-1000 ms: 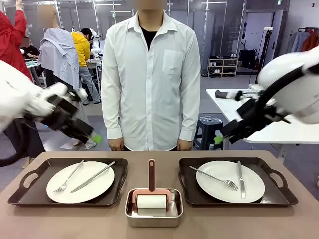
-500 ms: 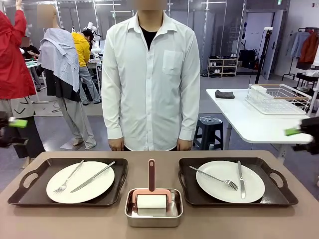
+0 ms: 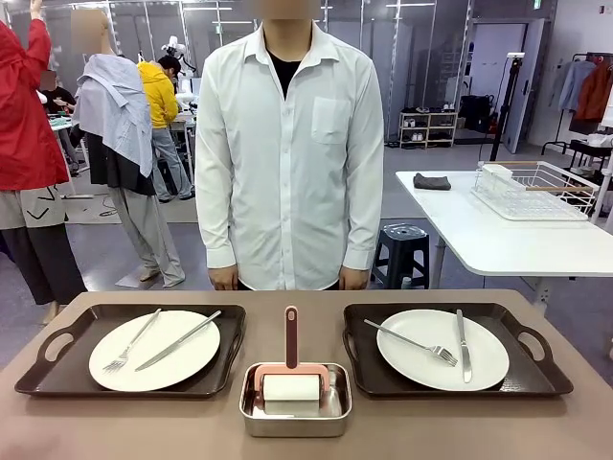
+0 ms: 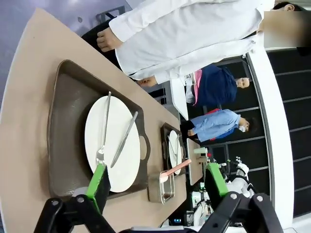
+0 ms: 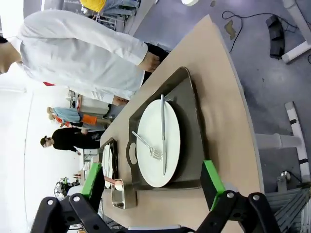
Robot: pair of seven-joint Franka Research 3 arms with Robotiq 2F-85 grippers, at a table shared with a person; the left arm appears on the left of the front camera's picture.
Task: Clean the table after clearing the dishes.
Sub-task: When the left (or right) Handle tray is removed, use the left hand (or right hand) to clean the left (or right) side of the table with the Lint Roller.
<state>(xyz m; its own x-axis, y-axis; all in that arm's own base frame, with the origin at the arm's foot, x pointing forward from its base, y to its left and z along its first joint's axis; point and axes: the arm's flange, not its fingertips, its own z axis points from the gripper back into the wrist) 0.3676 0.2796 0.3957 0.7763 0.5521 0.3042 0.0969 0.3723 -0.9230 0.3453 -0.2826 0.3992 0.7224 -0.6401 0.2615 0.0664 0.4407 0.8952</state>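
In the front view the table (image 3: 536,436) carries two dark trays side by side. The left tray (image 3: 38,379), near the left edge, holds the left plate (image 3: 187,359), with a fork (image 3: 132,341) and a knife (image 3: 178,340) lying slantwise across it. The right tray (image 3: 546,374), near the right edge, holds the right plate (image 3: 488,362) with a second fork (image 3: 412,343) and a second knife (image 3: 463,345). Between the trays, at the near edge, a steel pan (image 3: 251,407) holds a lint roller (image 3: 292,386) whose pink handle points toward the far edge. A person (image 3: 287,144) in a white shirt stands at the far edge with hands hanging just behind it; whether they touch it is hard to tell. In the left wrist view the left gripper (image 4: 156,182) looks along the table from its left end, jaws spread wide with nothing between them; the left tray and its plate lie just beyond the fingers, and the pan and right tray are farther on. In the right wrist view the right gripper (image 5: 151,179) looks down on the table's right end, jaws wide apart and empty, with the right tray and its plate beyond the fingers.
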